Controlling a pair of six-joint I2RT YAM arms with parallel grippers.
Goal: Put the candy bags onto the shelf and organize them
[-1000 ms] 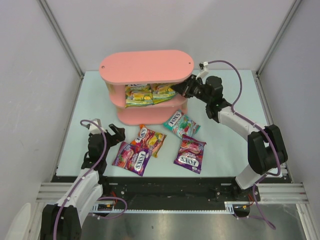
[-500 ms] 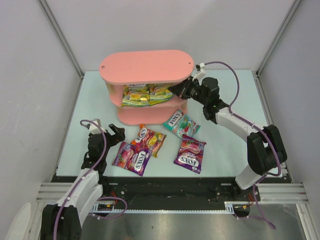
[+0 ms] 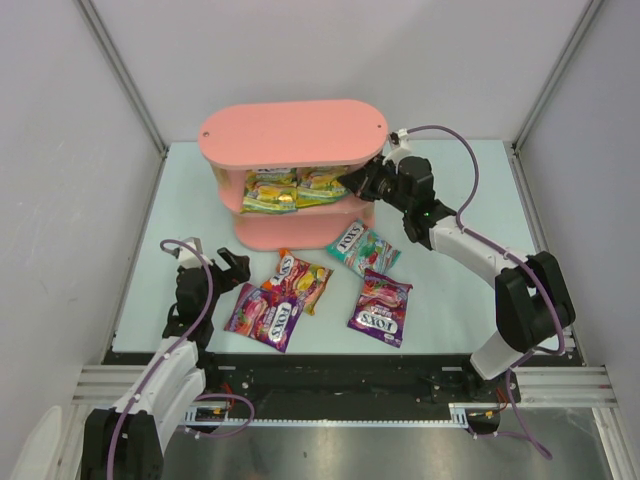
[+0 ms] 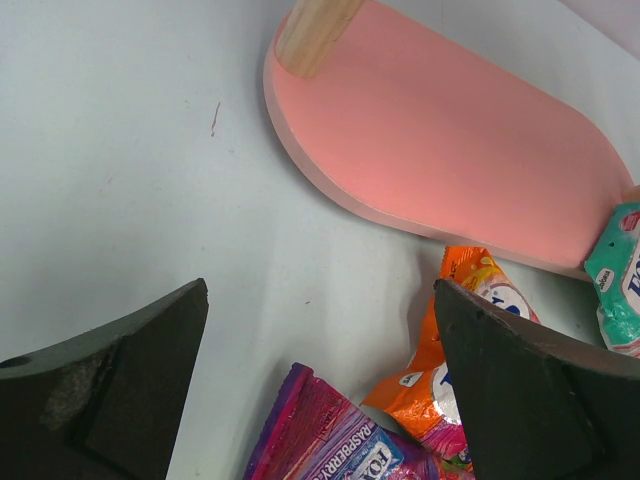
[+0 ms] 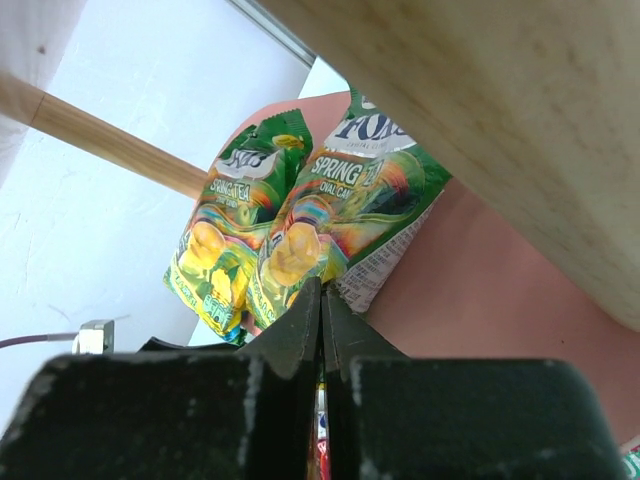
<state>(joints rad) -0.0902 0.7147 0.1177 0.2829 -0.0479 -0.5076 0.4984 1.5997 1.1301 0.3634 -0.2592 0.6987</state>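
1. Reaching further in, the right gripper has pushed the 2 yellow-green bags deeper along the shelf's middle board.
2. Its arm stretches low from the shelf's right end, jaws pressed together, tip at the nearer bag's edge.
3. The left gripper sits low before the shelf's left end, jaws wide apart.
4. On the table in front of the shelf lie the teal bag, the red-orange bag and 2 purple bags.
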